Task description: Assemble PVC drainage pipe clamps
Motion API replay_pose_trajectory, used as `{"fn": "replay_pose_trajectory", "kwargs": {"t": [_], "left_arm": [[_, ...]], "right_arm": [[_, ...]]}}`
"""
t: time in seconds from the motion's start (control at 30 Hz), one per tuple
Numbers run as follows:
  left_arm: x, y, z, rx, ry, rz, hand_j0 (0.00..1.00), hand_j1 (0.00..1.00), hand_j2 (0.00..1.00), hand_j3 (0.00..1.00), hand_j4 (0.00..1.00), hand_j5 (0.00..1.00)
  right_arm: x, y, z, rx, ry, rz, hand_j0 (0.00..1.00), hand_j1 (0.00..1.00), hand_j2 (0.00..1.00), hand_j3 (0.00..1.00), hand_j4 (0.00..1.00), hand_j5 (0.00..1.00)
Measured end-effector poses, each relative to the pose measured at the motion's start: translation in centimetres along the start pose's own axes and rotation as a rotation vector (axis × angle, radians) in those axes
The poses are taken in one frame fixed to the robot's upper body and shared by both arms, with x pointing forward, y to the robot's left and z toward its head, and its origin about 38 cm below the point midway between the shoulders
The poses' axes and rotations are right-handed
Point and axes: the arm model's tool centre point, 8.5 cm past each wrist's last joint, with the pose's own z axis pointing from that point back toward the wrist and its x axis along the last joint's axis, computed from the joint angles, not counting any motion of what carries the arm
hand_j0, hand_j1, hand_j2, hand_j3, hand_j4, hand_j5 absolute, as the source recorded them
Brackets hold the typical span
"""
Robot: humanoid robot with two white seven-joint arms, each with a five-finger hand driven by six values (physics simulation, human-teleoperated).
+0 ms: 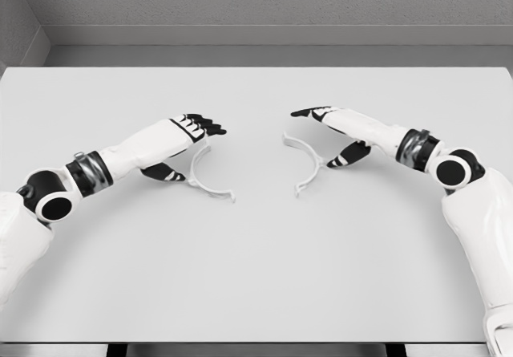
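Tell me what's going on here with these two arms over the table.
A robot is working on two white curved clamp halves lying apart on a grey table. The left robot hand sits at the left clamp half, and the right robot hand sits at the right clamp half. Both hands look loosely spread over the pieces rather than closed on them. The halves have not been joined yet; a gap of bare table lies between them.

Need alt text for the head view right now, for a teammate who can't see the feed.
Two white clamp halves lie apart on a grey table, the left hand over the left half and the right hand over the right half. Neither half looks lifted; both hands' fingers are extended.
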Motion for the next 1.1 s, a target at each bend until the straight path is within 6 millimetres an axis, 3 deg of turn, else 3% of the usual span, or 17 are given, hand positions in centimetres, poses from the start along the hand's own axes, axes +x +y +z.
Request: {"fn": "replay_pose_trajectory", "kwargs": {"t": [0.63, 1.1], "left_arm": [[1.3, 0.4, -1.7, 0.01, -0.037, 0.008, 1.0, 1.0, 1.0, 1.0, 1.0, 1.0], [-0.8, 2.4, -1.9, 0.015, 0.003, -0.016, 1.0, 1.0, 1.0, 1.0, 1.0, 1.0]], "right_arm": [[1.6, 0.1, -2.2, 0.005, -0.047, -0.001, 1.0, 1.0, 1.0, 1.0, 1.0, 1.0], [3.0, 0.6, -3.7, 0.009, -0.084, -0.01, 1.0, 1.0, 1.0, 1.0, 1.0, 1.0]]}}
